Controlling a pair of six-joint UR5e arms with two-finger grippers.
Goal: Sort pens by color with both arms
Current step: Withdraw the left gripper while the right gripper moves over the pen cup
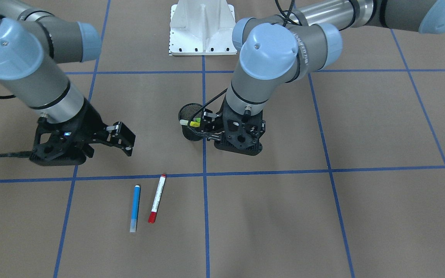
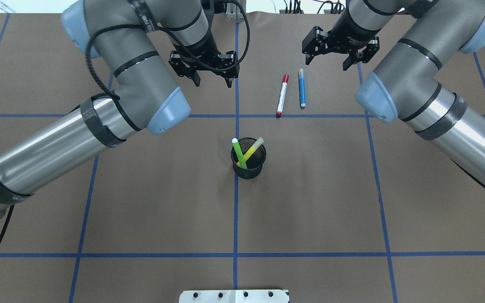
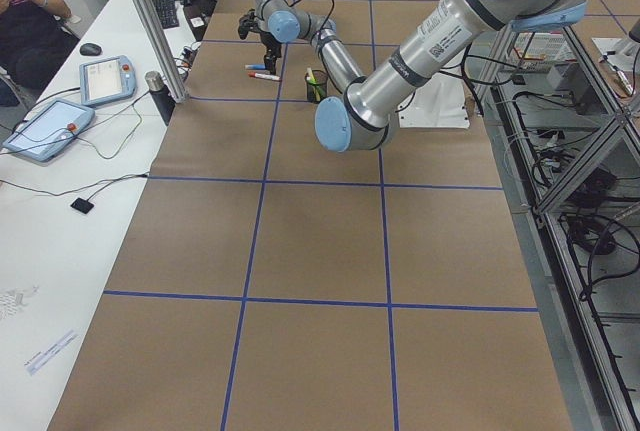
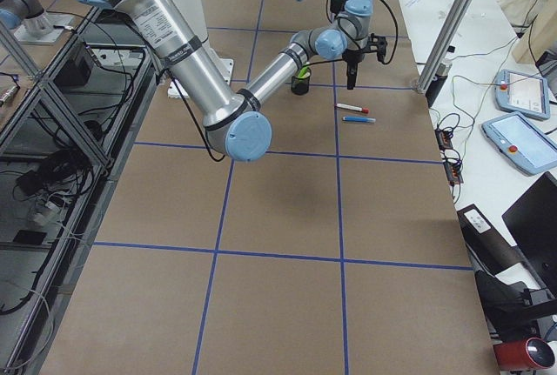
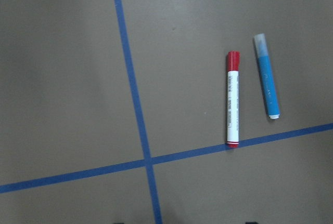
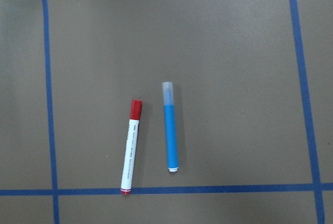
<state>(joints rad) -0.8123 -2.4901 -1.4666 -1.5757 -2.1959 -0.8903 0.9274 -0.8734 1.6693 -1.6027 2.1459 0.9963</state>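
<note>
A blue pen [image 2: 302, 87] and a white pen with a red cap [image 2: 282, 96] lie side by side on the brown table. Both show in the left wrist view, blue pen [image 5: 267, 76] and red-capped pen [image 5: 232, 99], and in the right wrist view, blue pen [image 6: 170, 130] and red-capped pen [image 6: 131, 154]. A light green pen [image 2: 238, 153] and a yellow pen [image 2: 253, 149] stand in a black mesh cup [image 2: 248, 166]. My left gripper [image 2: 212, 79] is open and empty, left of the lying pens. My right gripper [image 2: 327, 62] is open and empty, just beyond the blue pen.
Blue tape lines [image 2: 236, 210] divide the table into squares. The white base pedestal [image 1: 202, 29] stands at the robot's edge. In the front view the left gripper [image 1: 209, 127] overlaps the cup [image 1: 189, 112]. Operator tablets [image 3: 50, 123] lie on a side bench.
</note>
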